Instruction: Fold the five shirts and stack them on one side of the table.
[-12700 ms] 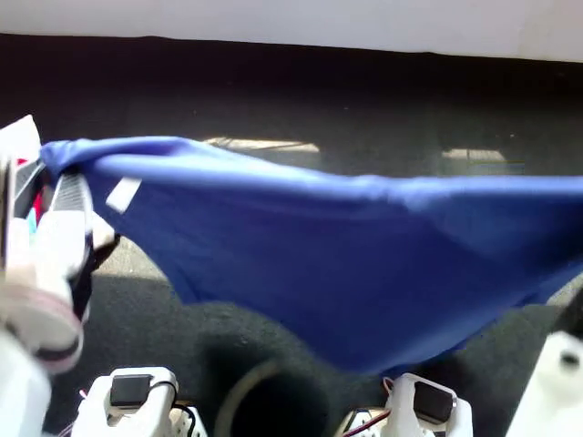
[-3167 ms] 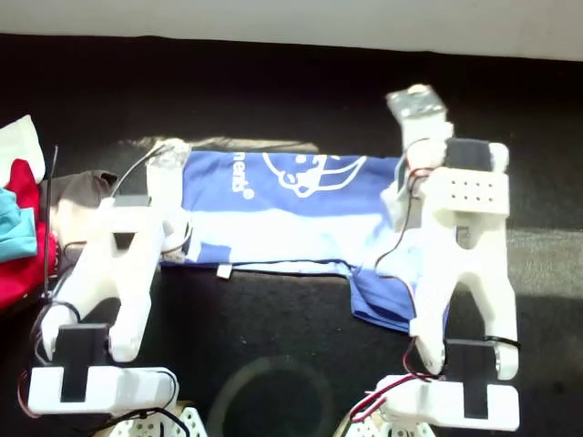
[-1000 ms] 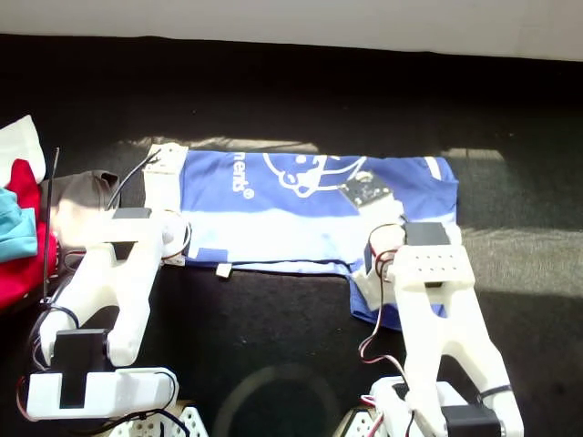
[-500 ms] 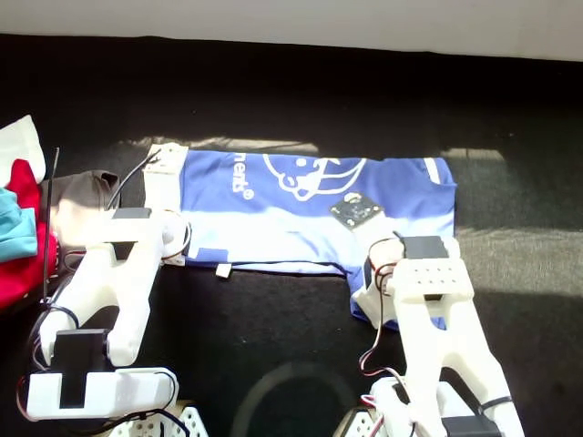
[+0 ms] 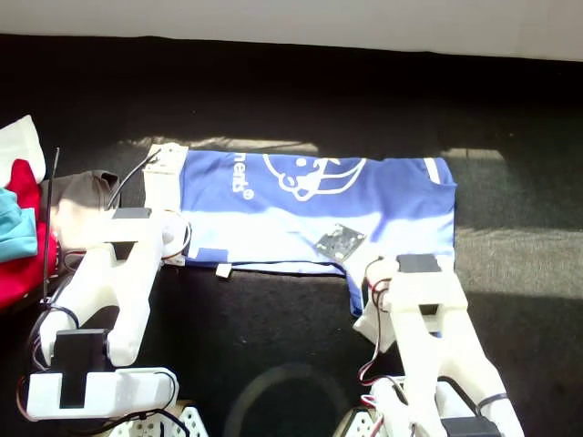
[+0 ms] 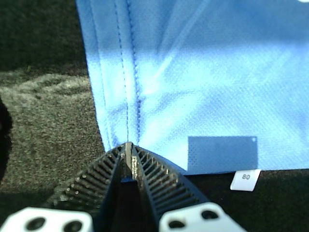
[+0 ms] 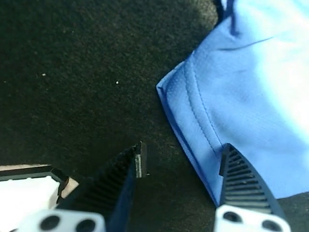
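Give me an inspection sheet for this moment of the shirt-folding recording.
surface: dark table, sunlit patches.
job's things: blue shirt folded in half lengthwise, print up; pile of shirts at the table's edge beside the left arm.
clutter: nothing seen.
grippers: left gripper shut on the blue shirt's hem corner; right gripper open over the shirt's edge.
cables: wires run along both arms.
surroundings: pale strip beyond the table's far edge.

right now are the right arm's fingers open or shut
Open. The right fingers stand wide apart, one over the dark table, the other at the edge of the blue shirt.
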`<state>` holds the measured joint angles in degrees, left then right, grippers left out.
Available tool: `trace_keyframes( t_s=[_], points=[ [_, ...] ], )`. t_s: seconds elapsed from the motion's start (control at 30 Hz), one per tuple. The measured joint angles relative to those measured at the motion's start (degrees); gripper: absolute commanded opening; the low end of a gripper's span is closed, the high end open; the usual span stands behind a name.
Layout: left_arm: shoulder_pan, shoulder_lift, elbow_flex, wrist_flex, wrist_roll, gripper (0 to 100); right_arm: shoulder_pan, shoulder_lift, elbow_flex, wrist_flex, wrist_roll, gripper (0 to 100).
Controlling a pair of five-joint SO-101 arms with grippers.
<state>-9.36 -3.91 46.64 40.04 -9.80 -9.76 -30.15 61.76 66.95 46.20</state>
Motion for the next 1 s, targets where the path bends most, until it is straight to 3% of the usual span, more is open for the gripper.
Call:
trace_keyframes(
  t_s=[0.23,0.47,0.63,1.0],
  points=[
    [0.0,0.0,0.0,0.0,0.0,1,0.2,-0.1,5.0,-10.1,0.5,19.6],
    [0.0,0.0,0.0,0.0,0.0,1,0.3,-0.6,5.8,-12.0,0.6,18.0],
    [0.0,0.0,0.0,0.0,0.0,1,0.4,-0.8,5.9,-12.5,3.1,0.2],
    [0.0,0.0,0.0,0.0,0.0,1,8.8,2.7,-2.2,-9.9,4.1,0.7]
  ],
)
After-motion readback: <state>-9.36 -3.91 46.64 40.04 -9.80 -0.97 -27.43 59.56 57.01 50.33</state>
